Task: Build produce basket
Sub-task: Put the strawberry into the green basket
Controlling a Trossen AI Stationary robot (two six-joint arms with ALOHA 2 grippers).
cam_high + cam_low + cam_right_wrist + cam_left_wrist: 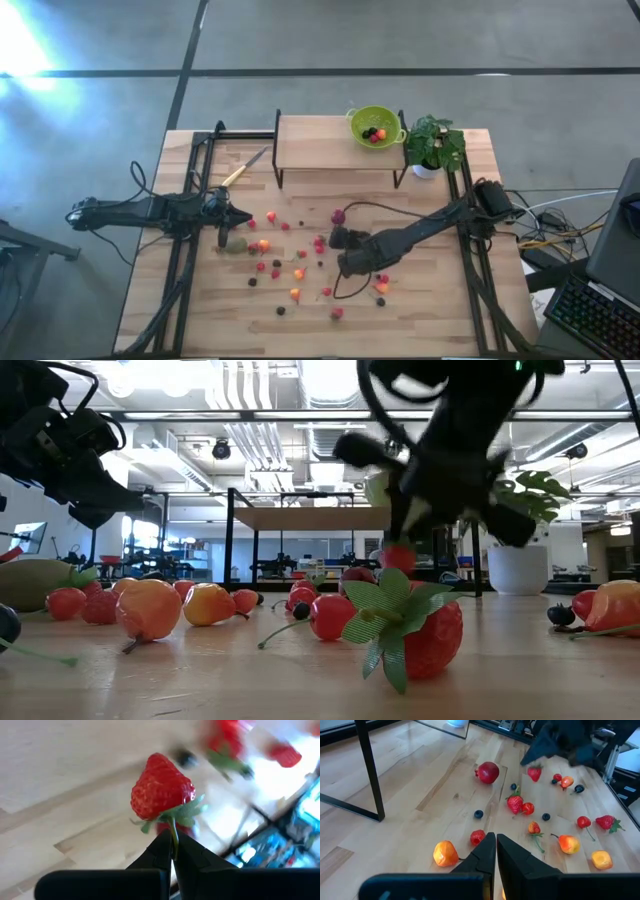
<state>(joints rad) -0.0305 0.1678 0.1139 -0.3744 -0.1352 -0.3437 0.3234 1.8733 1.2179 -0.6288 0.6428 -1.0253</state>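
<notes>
From above, a lime-green produce basket (377, 125) sits on a small raised shelf (320, 143) at the table's far side, beside a potted plant (433, 146), already holding a few red and dark fruits, while more produce (290, 262) lies scattered over the wooden table (150, 300). The left gripper (222, 240) hovers closed and empty near an oval kiwi (237, 245). In its wrist view, the right gripper (172, 851) pinches a red strawberry (161, 792) by its green stem, lifted clear of the table; no writing is readable.
</notes>
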